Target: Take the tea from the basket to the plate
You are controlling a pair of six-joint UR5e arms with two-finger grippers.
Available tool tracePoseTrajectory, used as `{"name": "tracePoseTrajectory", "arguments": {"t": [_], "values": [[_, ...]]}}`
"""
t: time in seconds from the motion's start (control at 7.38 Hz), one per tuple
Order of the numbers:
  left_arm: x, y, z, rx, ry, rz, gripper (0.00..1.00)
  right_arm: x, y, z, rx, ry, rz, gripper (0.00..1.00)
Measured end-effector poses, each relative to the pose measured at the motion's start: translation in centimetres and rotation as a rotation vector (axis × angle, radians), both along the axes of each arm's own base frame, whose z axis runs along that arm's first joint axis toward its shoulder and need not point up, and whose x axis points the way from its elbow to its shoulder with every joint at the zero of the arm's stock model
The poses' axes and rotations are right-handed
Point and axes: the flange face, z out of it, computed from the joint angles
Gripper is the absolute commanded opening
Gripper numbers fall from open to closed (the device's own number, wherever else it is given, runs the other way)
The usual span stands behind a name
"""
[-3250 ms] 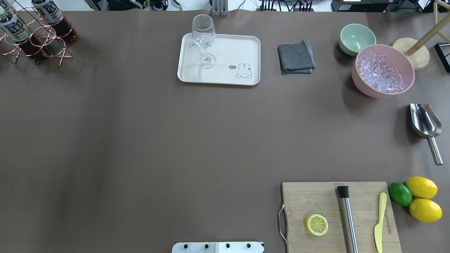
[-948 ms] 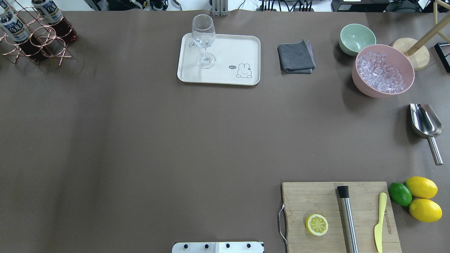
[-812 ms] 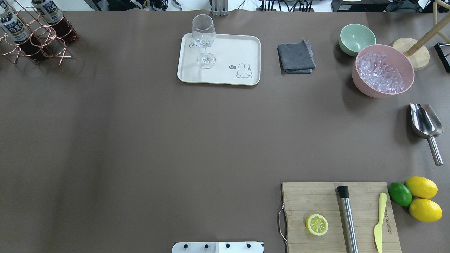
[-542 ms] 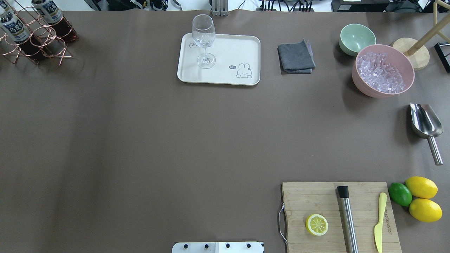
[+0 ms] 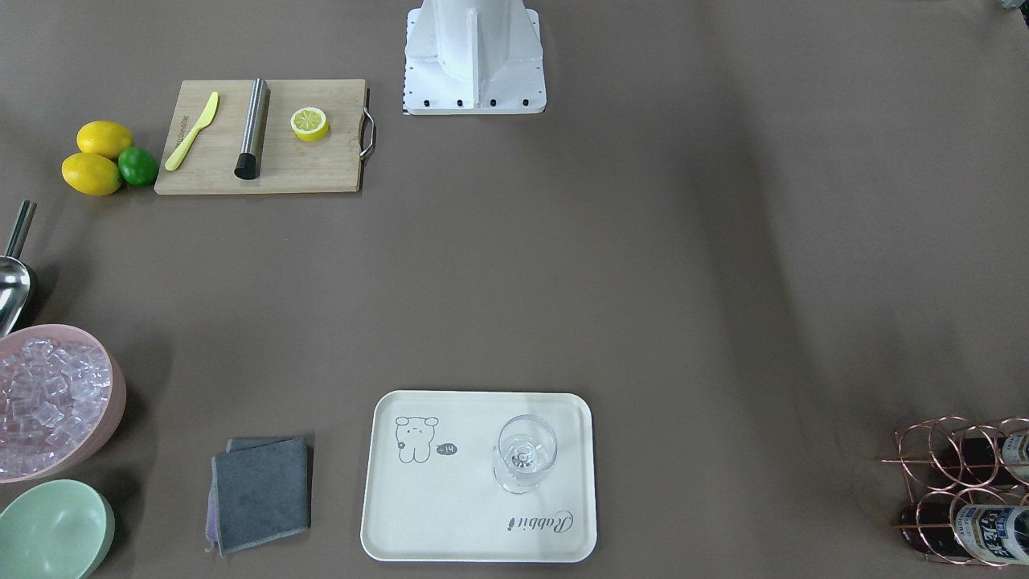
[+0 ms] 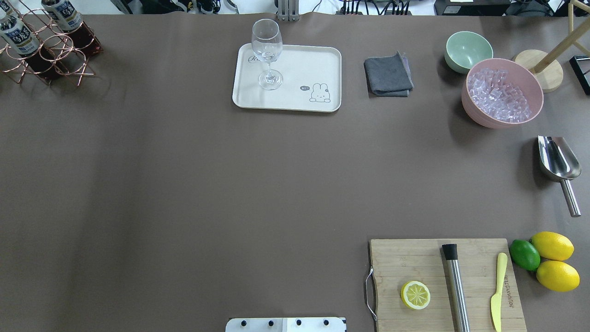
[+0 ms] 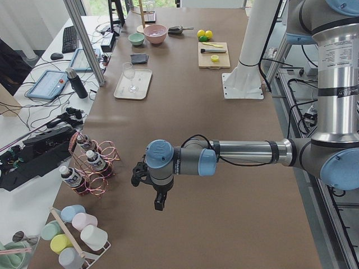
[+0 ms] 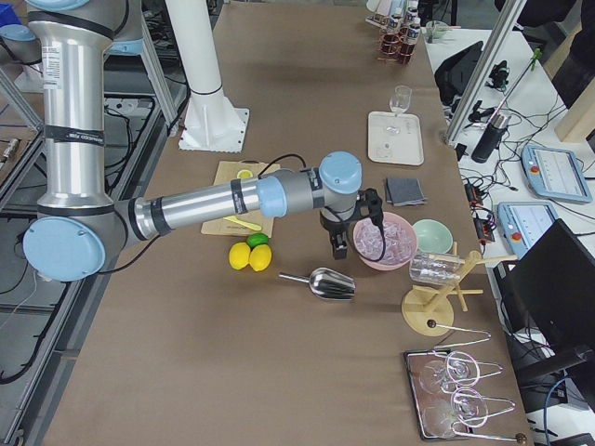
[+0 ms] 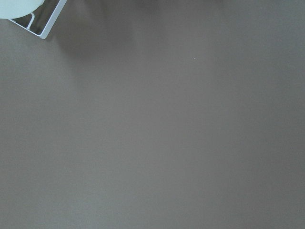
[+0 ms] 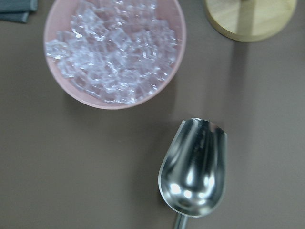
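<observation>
The left arm (image 7: 241, 152) held the left jaws pointing down over bare table (image 9: 152, 124). They were wide open. Near them, on the side away from the robot's base, stood the copper wire basket (image 7: 94, 180), with three tea bottles (image 7: 95, 161) upright in its rings. Well beyond it, far along the table from the left jaws, lay the cream plate (image 6: 295, 99), carrying an upright wine glass (image 6: 267, 55).

The right arm (image 8: 204, 204) hung the right jaws, whose opening could not be told, near a pink bowl of ice cubes (image 10: 114, 52). A steel scoop (image 10: 195, 174) lay beside the bowl and a round wooden stand base (image 10: 250, 19) was close by. Farther from those jaws sat a mint-green bowl (image 6: 468, 50), a folded grey cloth (image 6: 388, 74) and a wooden cutting board (image 6: 405, 263).
</observation>
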Motion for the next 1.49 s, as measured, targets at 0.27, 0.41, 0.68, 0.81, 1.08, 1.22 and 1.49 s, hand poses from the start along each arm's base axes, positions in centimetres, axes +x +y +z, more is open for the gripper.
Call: {"name": "tracePoseTrajectory", "arguments": {"t": [0.27,0.41,0.68,0.81,1.08,1.22,1.49], "values": [[0.0,-0.1,0.0,0.0,-0.003,0.0,0.98,-6.5,-3.2,-7.5,0.145,-0.047,-0.121,1.0],[-0.1,-0.1,0.0,-0.002,-0.003,-0.004,0.98,-9.7,-3.9,-11.2,0.243,-0.088,-0.18,1.0],[-0.8,-1.1,-1.3,-0.019,0.004,-0.067,0.98,-15.8,-3.2,-16.4,0.49,-0.184,-0.295,1.0],[-1.2,-2.5,-2.8,-0.057,0.011,-0.147,0.98,-18.2,-2.2,-17.9,0.6,-0.231,-0.343,1.0],[-1.6,-6.0,-6.5,-0.212,0.043,-0.397,0.98,-21.8,-0.7,-20.6,0.812,-0.323,-0.406,1.0],[-1.7,-7.6,-8.4,-0.289,0.065,-0.516,0.98,-23.1,-0.9,-21.5,0.928,-0.363,-0.411,1.0],[-1.9,-11.3,-11.1,-0.459,0.126,-0.759,0.98,-24.4,-1.4,-20.5,1.074,-0.429,-0.356,1.0]]}}
